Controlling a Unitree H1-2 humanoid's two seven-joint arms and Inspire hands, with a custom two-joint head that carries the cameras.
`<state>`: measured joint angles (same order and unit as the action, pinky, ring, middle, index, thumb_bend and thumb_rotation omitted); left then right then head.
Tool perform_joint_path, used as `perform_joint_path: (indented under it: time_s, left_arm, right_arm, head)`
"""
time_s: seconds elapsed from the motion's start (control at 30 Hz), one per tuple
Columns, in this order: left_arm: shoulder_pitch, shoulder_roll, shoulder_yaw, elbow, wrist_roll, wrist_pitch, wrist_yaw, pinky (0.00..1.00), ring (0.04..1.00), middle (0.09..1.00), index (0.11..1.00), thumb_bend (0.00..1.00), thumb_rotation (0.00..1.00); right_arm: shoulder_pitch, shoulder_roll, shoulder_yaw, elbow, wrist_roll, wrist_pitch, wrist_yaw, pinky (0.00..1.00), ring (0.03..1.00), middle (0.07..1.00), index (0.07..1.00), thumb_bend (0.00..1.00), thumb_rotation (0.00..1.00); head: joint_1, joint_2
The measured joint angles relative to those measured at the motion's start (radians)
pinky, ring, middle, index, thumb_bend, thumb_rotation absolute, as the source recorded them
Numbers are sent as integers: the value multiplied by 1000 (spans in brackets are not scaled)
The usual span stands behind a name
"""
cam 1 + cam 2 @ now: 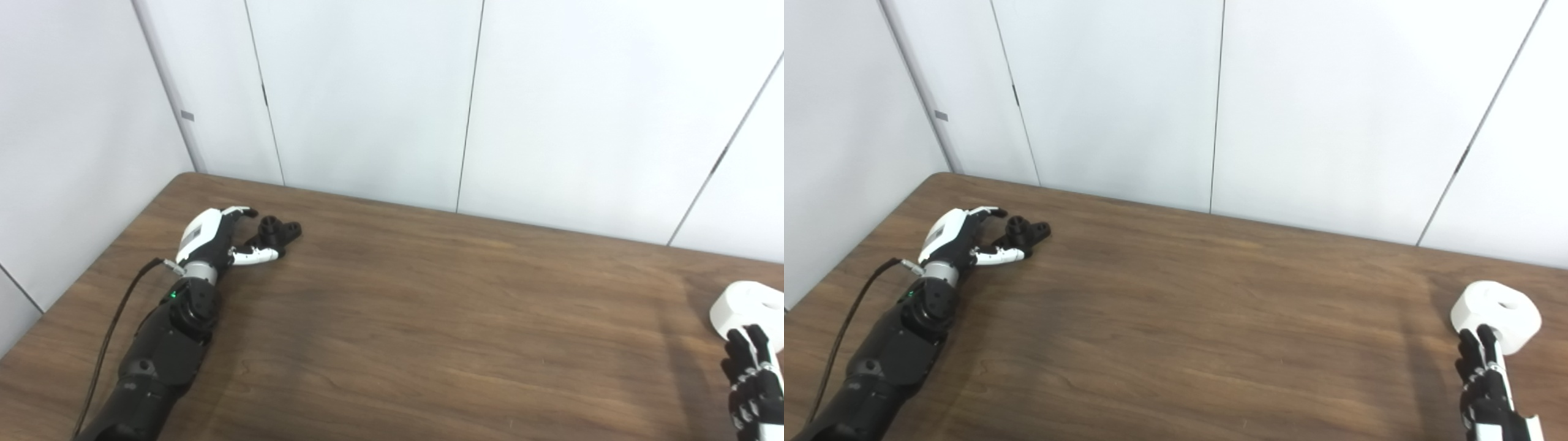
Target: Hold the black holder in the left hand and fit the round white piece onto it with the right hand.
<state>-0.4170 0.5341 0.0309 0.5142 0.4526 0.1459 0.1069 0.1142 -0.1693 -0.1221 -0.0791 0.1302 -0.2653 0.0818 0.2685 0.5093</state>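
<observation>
Left eye view: a dark brown wood-grain table (429, 318) set against white wall panels (367, 92). The small black plastic holder (280, 231), with round openings on top, lies on the table near its far left corner. The left hand (214, 239), white-backed with black fingers, lies on the table just beside the holder; its fingers are spread around the holder's near side, with the thumb close to or touching it, and whether it has a firm grasp cannot be told. A black cable (110, 343) runs along the left forearm. The round white ring-shaped piece (1497, 313), with a central hole, rests on the table far to the right of the holder, well apart from it. The black-fingered right hand (1485, 373) reaches up from the bottom edge, fingers extended, their tips touching the near side of the white piece; nothing is gripped.
</observation>
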Motion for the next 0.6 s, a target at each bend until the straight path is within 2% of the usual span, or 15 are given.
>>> perform_joint_path:
  time_s: [0.27,0.6]
  left_arm:
    - [-9,7,-16,-1,1,25,-5,942,984,920,741,849,296]
    - [-16,33,-44,-1,6,41,-21,932,976,905,728,856,298]
  right_arm:
    - [3,1,0,-2,-9,-10,-2,1000,975,969,1000,623,968]
    - [8,6,0,-11,-36,-17,-4,1000,1000,967,1000,622,987]
  head:
    - [-3,6]
    - [-5,11]
